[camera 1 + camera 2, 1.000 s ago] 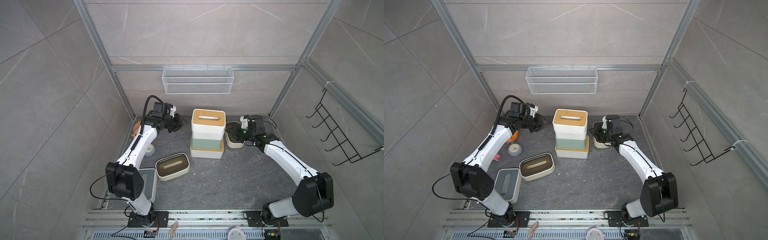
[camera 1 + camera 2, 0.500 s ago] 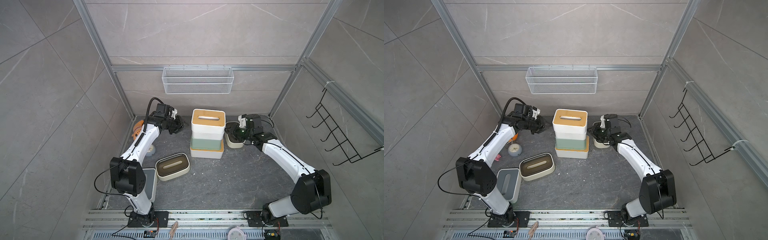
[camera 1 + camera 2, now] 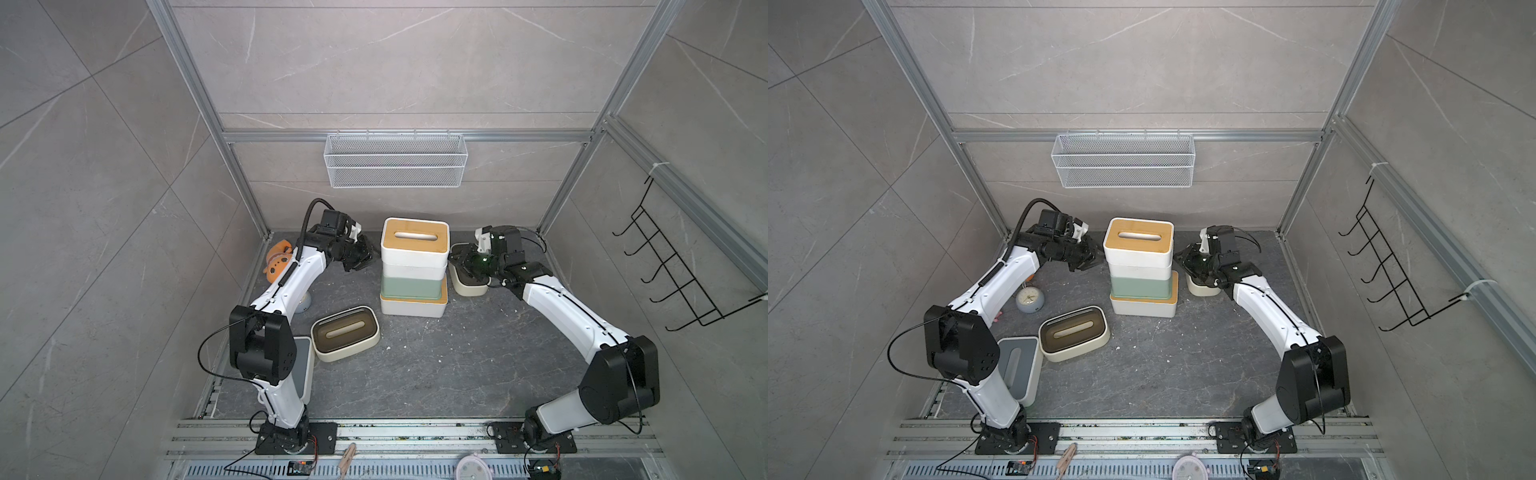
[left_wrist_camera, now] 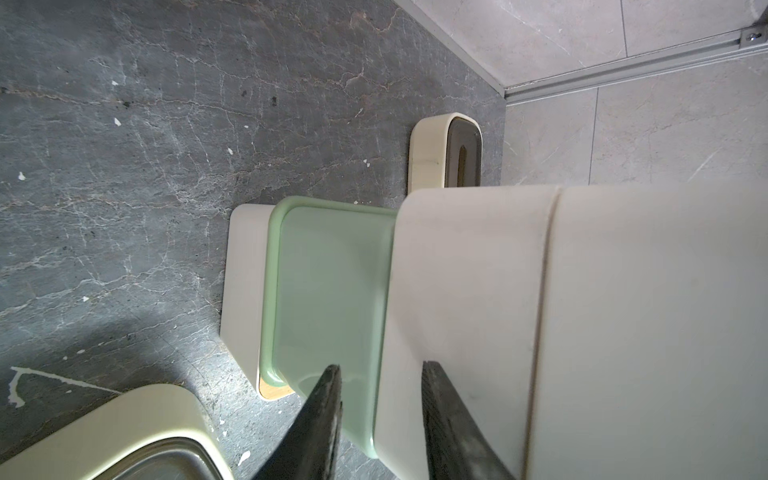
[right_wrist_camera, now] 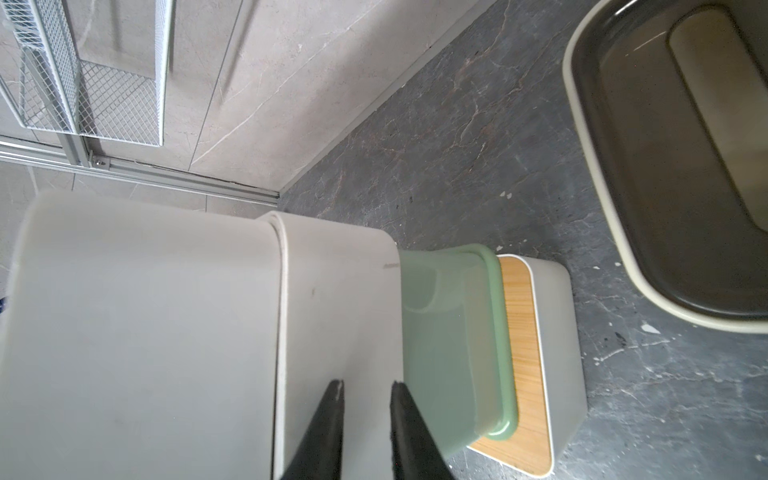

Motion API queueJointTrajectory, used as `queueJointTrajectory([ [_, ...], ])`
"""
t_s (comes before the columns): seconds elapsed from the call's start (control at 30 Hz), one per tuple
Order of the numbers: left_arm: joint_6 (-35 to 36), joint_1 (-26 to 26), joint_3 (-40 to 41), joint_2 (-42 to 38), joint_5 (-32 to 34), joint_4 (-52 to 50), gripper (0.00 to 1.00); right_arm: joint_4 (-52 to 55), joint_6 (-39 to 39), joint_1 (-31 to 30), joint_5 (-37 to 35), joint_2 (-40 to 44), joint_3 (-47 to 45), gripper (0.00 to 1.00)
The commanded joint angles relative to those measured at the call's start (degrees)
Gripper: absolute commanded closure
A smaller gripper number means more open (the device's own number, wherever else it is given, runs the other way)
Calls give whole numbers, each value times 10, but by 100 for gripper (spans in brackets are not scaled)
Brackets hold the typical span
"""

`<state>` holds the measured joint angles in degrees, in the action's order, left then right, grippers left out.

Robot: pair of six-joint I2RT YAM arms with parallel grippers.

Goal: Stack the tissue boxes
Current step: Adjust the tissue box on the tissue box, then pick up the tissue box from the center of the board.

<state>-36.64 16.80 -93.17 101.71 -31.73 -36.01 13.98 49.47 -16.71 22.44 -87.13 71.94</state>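
Note:
Tissue boxes are stacked mid-floor. At the bottom is a white box with a bamboo lid, then a pale green box, a white box, and a bamboo-lidded white box. My left gripper is open and empty close against the stack's left side. My right gripper is close against its right side, jaws narrowly apart, nothing between. Whether either touches the stack, I cannot tell.
A cream box with a brown lid lies under my right wrist. Another cream box lies front left, beside a grey-lidded white box. An orange plush and a small clock sit near the left wall. A wire basket hangs behind.
Both grippers have moved inward, the left one rightward and the right one leftward, closing in on the stack's two sides. The top boxes have shifted slightly left.

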Motion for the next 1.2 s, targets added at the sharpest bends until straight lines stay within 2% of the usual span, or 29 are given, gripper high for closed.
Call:
queueJointTrajectory([
  [0.0,17,6,3,-16,-22,-4,64,-1,-13,-12,17,-11,24,76],
  [0.27,16,6,17,-29,-8,-6,64,5,-15,-14,-1,-4,19,76],
  [0.5,2,2,-8,-56,68,-17,64,28,-21,-14,-34,11,26,75],
  [0.67,19,3,-49,-64,95,-43,64,50,-31,-14,-63,31,35,74],
  [0.83,45,7,-86,-53,88,-75,64,56,-39,-15,-59,36,40,73],
  [1.17,50,27,-87,-60,94,-77,64,52,-42,-18,-42,36,43,73],
])
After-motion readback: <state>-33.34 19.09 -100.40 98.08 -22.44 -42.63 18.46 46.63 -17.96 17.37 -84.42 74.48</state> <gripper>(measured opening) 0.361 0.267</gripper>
